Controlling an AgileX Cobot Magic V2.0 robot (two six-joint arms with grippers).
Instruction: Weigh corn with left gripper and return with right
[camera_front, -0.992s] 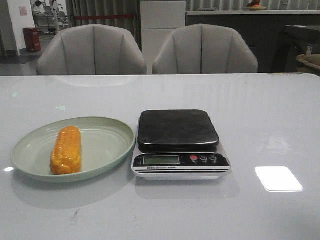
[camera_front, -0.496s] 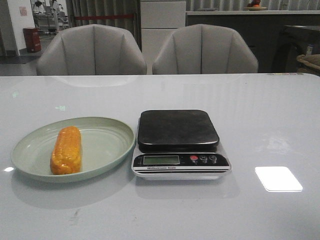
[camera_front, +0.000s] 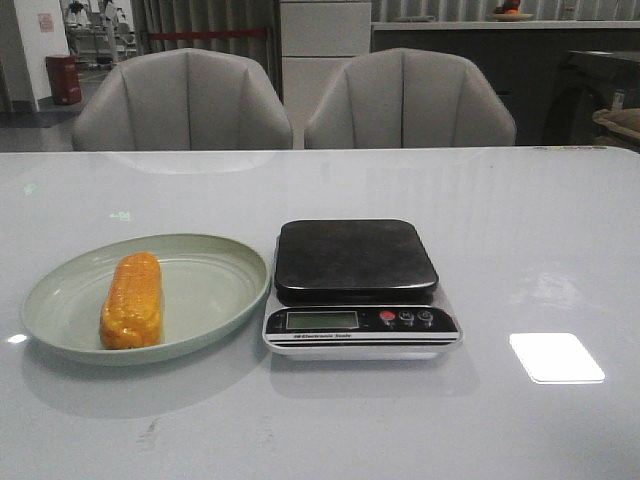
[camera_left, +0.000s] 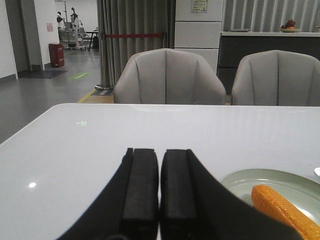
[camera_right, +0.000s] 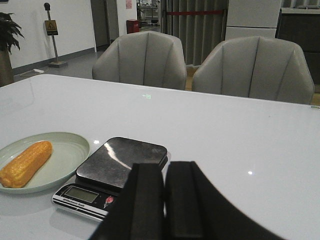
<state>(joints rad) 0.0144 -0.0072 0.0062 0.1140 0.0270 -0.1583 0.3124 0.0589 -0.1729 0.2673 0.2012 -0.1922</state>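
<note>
The corn lies lengthwise in the pale green plate at the table's left; it also shows in the left wrist view and the right wrist view. The scale stands just right of the plate, its black platform bare. My left gripper is shut and empty, high over the table to the left of the plate. My right gripper is shut and empty, on the near right side of the scale. Neither gripper shows in the front view.
Two grey chairs stand behind the table's far edge. A bright light patch reflects on the tabletop right of the scale. The scale's display and buttons face the near edge.
</note>
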